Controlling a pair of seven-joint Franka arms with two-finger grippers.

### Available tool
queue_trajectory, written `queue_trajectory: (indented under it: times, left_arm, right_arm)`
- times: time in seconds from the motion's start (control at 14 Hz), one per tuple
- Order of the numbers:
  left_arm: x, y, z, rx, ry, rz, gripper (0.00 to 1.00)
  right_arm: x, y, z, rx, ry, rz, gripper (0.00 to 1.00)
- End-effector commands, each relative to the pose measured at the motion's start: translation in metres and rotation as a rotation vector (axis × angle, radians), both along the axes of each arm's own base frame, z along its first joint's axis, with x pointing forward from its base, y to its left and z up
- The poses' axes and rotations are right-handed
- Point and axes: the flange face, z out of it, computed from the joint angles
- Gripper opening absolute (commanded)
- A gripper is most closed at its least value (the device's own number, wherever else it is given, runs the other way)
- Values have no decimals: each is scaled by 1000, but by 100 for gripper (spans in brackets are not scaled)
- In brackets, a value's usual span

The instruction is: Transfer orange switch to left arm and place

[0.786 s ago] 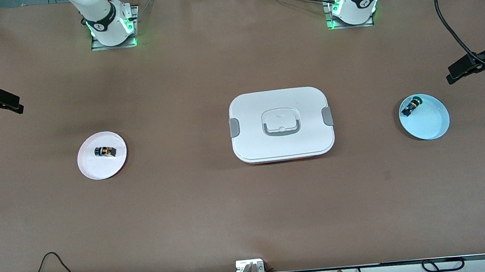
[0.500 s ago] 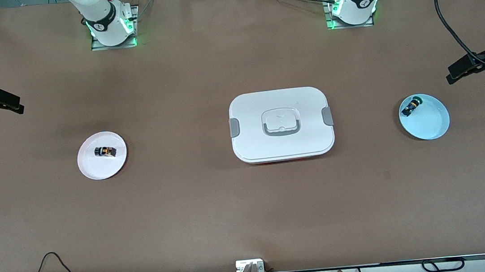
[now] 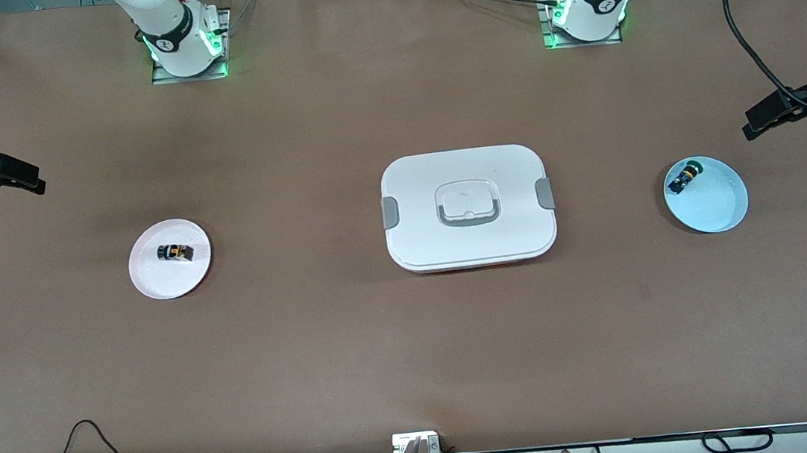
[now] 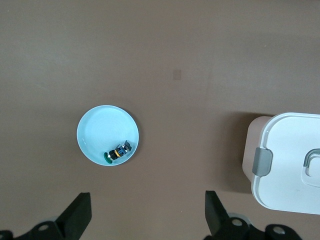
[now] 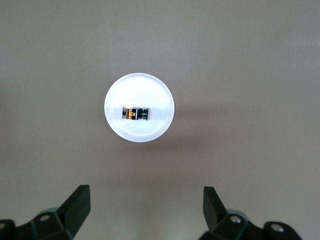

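The orange switch (image 3: 174, 252) lies on its side on a small white plate (image 3: 154, 283) toward the right arm's end of the table. It also shows in the right wrist view (image 5: 134, 113), on the plate (image 5: 150, 90). My right gripper (image 3: 31, 179) (image 5: 146, 200) is open and empty, high over bare table at that end, apart from the plate. The white box (image 3: 415, 195) sits shut at the table's middle. My left gripper (image 3: 756, 123) is open and empty, high over the left arm's end (image 4: 147, 200).
A light blue plate (image 3: 716, 205) at the left arm's end holds a small black switch with a green cap (image 3: 684, 177); both show in the left wrist view, plate (image 4: 102, 130) and switch (image 4: 117, 152), with the box's corner (image 4: 290, 165). Cables hang along the table's edges.
My right gripper has shifted slightly toward the white plate. The left arm, the switches, the plates and the box have not moved.
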Motion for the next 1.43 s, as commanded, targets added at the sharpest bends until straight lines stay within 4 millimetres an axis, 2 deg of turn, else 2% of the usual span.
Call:
queue_trajectory:
  times: [0.0,0.14,0.21,0.43,0.64,1.0,1.36]
  left_arm:
    - [3,-1,5,-1,-2,4,100]
    - [3,-1,5,-1,-2,4,100]
    - [3,-1,5,-1,-2,4,100]
    - [3,-1,5,-1,-2,4,100]
    - [3,-1,5,-1,-3,2,100]
    - [3,-1,5,-1,-3,2,100]
    - [3,-1,5,1,-2,2,100]
  right_arm:
    - [15,4,-15,15,7,17,100]
    - [28,16,-47,4,50,36,100]
    - [33,17,-63,2,73,34,100]
    - [41,16,-93,0,109,33,100]
    - [48,19,-139,2,167,33,100]
    - [28,20,-217,7,93,35,100]
    - [9,25,-276,6,1,45,100]
